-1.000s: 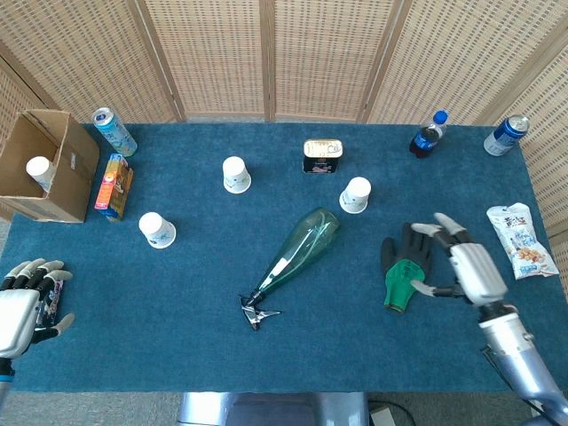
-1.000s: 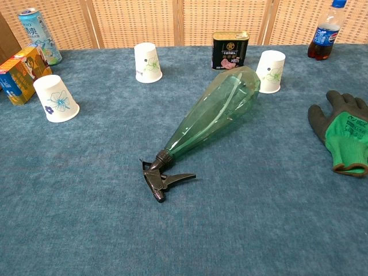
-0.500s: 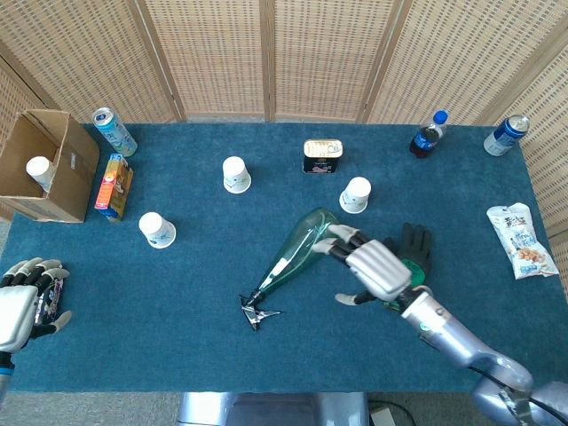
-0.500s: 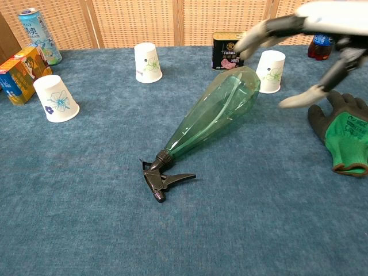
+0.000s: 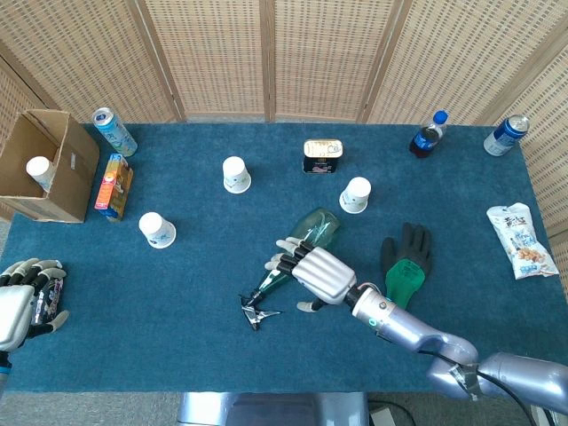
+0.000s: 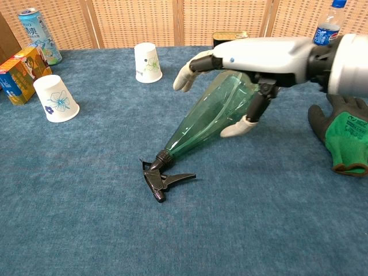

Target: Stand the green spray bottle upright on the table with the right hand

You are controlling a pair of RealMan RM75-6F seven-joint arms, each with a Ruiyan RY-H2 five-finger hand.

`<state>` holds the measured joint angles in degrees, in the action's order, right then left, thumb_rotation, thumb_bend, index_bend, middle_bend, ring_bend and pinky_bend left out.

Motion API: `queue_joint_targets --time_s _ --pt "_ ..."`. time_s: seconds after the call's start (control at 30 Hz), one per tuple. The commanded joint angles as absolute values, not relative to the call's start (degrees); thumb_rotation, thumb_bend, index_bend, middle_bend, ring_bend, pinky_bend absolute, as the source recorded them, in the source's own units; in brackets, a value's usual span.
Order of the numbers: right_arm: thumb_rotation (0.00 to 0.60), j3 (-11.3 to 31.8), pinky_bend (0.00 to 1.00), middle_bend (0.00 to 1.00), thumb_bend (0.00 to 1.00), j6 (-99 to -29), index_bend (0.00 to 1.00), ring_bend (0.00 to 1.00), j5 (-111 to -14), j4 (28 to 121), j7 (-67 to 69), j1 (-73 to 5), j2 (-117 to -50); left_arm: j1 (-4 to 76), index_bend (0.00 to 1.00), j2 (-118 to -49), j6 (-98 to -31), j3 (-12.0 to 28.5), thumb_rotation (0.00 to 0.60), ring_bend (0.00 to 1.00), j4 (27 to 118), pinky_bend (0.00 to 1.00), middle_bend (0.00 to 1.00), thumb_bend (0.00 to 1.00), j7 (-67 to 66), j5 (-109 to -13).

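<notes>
Chest view shows the green spray bottle (image 6: 213, 118) lying on its side on the blue tabletop (image 6: 86, 218), its black trigger head (image 6: 162, 178) nearest the camera and its wide base pointing away toward the far edge. The right hand (image 6: 253, 57) is positioned over the bottle's body. Its fingers (image 6: 185, 77) are spread apart, arched above the far-left flank of the bottle, while the thumb (image 6: 237, 126) sits at the near-right flank. No closure on the bottle is evident; whether any fingertip touches the plastic cannot be told.

A green and black work glove (image 6: 345, 135) lies flat to the right of the bottle, apart from it. Head view places the left hand (image 5: 22, 306) at the near left edge of the tabletop, well apart from the bottle, with a small dark packaged item showing between its fingers and thumb; whether it grips the item cannot be told.

Further back, one paper cup (image 6: 56, 99) stands inverted at the left and another (image 6: 147, 62) at mid-depth. An orange carton (image 6: 17, 72) and a drink can (image 6: 37, 31) lie at the far left. A dark cola bottle (image 6: 328, 29) stands at the far right. Head view also shows a third cup (image 5: 356, 195) just beyond the bottle's base, a square tin (image 5: 321, 155) behind it, a cardboard box (image 5: 40, 164) at far left and a snack packet (image 5: 522, 240) at right.
</notes>
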<state>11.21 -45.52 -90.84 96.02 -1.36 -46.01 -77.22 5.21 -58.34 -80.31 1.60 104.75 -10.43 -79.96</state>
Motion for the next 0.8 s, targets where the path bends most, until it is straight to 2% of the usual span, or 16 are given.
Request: queue_joint_targets --time_s 0.03,0.8 --pt "0.6 11.3 0.13 0.23 0.25 -44.6 0.2 0.02 -89.6 94.4 -3.0 -47.4 -78.9 5.1 0.3 -58.3 -80.3 1.6 0.6 0.17 104.5 0.15 0.25 0.26 -10.2 -79.8" --pt "0.6 9.3 0.14 0.24 0.25 -38.5 0.21 0.02 -84.9 84.5 -10.2 -55.9 -87.1 4.9 0.3 -58.1 -79.9 1.2 0.6 0.17 102.7 0.15 0.25 0.26 -8.2 -79.0"
